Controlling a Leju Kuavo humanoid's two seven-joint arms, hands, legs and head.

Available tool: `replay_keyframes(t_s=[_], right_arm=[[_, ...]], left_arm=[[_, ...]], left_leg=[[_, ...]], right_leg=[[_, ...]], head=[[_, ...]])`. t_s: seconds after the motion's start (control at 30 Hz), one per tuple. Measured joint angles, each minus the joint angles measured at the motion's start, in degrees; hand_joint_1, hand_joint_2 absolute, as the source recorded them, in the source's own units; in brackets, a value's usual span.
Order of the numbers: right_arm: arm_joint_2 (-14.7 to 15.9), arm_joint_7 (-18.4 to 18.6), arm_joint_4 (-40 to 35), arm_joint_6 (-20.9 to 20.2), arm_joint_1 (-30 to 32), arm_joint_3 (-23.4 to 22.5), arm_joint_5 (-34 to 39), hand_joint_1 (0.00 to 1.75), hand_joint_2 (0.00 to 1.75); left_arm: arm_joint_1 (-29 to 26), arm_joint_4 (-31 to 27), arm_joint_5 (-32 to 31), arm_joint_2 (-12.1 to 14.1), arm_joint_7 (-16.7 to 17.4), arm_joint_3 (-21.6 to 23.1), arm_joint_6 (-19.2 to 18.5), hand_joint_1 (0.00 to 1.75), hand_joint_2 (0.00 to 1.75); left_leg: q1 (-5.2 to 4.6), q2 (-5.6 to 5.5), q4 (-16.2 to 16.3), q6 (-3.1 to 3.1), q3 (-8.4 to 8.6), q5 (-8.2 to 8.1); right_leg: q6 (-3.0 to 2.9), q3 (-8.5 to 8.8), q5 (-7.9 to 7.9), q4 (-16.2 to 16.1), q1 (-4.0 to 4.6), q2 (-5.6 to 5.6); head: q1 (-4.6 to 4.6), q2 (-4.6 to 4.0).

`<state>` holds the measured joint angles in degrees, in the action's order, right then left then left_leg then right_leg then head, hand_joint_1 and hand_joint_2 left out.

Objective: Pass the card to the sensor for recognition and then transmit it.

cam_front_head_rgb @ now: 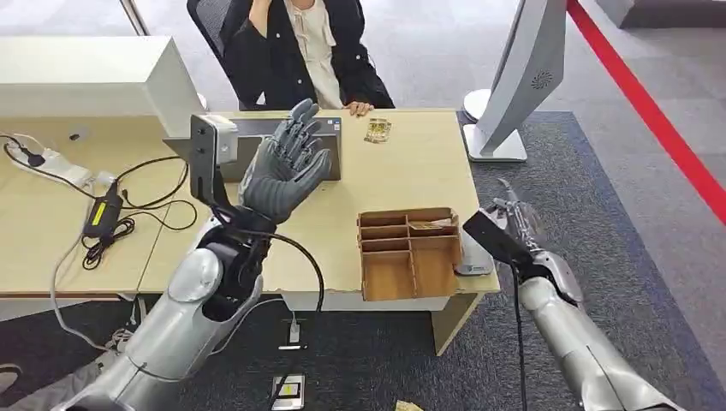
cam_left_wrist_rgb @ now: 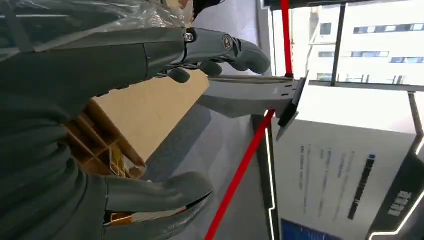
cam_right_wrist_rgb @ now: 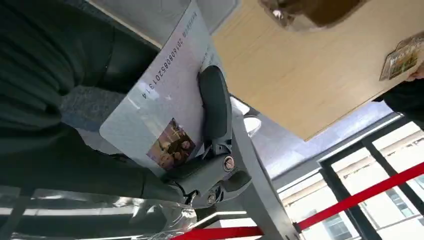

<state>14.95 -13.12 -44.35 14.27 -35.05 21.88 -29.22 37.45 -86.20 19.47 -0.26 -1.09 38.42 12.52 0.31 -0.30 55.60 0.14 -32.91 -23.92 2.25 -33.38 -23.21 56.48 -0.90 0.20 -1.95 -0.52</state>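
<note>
Card [cam_right_wrist_rgb: 165, 107] sits pinched flat in the right robot hand [cam_front_head_rgb: 516, 218], just beyond the tabletop's [cam_front_head_rgb: 402, 175] right edge, nearer the divided wooden tray [cam_front_head_rgb: 409, 252] than the spread, empty left robot hand [cam_front_head_rgb: 287, 163].

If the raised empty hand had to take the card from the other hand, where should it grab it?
Judging from the right wrist view, the card is pinned by the right hand's bent finger near its photo end. The left hand should probably pinch the free, number-printed end, approaching flat from that side.
</note>
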Motion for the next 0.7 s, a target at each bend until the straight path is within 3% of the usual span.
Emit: replay_keyframes(t_s=[0.7], right_arm=[[1.9,-0.43,1.53,3.13,3.04,1.03,1.95,1.75,1.75]], left_arm=[[1.95,-1.88,2.53,3.47,1.27,4.31,2.99,0.0,1.75]], left_leg=[[-0.01,0.01,0.0,0.0,0.0,0.0]], right_leg=[[0.0,-0.02,0.0,-0.02,-0.01,0.0]], head=[[-0.02,0.0]])
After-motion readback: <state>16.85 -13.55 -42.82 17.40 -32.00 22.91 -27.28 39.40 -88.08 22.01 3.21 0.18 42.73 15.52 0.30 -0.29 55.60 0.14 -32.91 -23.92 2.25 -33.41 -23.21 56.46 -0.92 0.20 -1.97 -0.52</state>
